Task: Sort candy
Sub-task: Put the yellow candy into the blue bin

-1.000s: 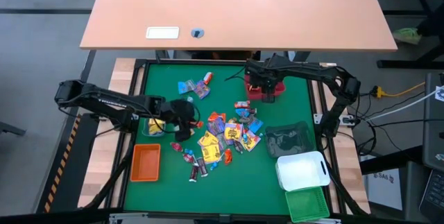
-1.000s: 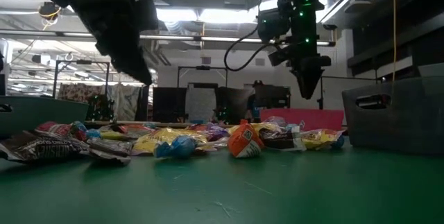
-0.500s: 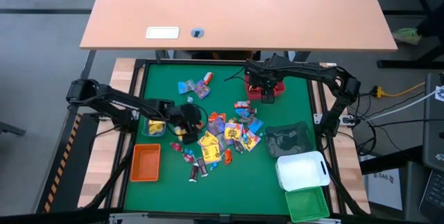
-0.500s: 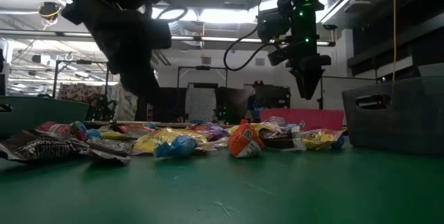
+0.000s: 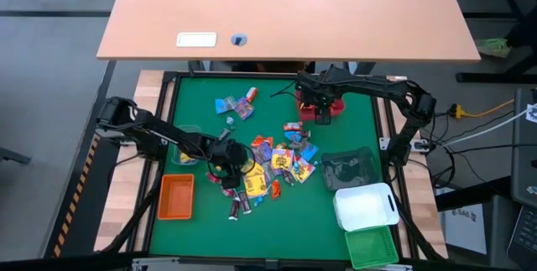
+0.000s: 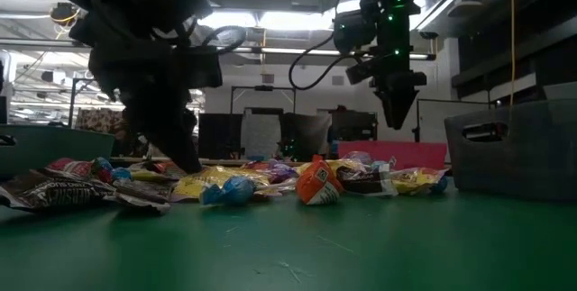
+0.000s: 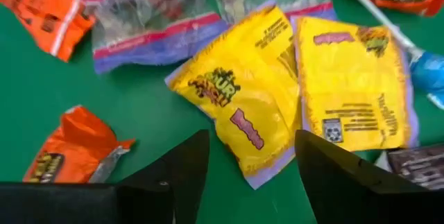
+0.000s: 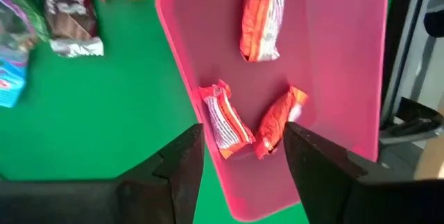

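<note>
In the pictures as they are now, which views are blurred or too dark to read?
Low view: the left arm is a dark silhouette against bright ceiling lights. Left wrist view: the yellow wrappers look soft, their print smeared. Right wrist view: the candies in the red bin are fairly sharp.

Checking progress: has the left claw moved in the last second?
Yes. The left claw has moved away from the clear bin to the candy pile.

Glossy, crinkled candy (image 7: 257,106) wrappers lie on the matt green counter (image 7: 41,106); the red bin (image 8: 340,57) is smooth plastic.
</note>
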Controlling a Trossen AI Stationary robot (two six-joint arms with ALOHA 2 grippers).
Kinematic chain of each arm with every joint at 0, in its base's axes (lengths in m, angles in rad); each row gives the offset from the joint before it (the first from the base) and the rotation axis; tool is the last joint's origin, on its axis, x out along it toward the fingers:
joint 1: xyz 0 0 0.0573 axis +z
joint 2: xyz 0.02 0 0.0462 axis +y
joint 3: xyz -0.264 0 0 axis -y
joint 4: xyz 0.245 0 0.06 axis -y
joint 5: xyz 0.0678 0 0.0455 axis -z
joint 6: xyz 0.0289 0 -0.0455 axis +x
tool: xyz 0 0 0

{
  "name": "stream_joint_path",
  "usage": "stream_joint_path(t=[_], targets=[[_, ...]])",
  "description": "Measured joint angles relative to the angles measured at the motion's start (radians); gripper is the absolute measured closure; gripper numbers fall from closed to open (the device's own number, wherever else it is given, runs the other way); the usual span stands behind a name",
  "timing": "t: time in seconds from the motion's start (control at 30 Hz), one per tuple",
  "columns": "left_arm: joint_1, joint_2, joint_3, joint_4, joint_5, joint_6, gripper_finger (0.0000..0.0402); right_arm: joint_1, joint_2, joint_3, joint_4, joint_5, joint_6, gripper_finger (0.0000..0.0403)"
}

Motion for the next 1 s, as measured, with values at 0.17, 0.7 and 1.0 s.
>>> stream_joint_path(t=[0.17, 0.7, 1.0], targets=[[-0.013, 0.031, 0.000, 0.001, -0.019, 0.002, 0.0205, 0.000, 0.000, 0.000, 0.003, -0.066, 0.002, 0.0205], [-0.017, 0.036, 0.002, -0.007, -0.016, 0.032, 0.0395, 0.000, 0.000, 0.000, 0.003, -0.112, 0.003, 0.0205], [-0.010, 0.031, 0.061, -0.127, -0.002, 0.052, 0.0401, 0.000, 0.000, 0.000, 0.003, -0.112, 0.003, 0.0205]])
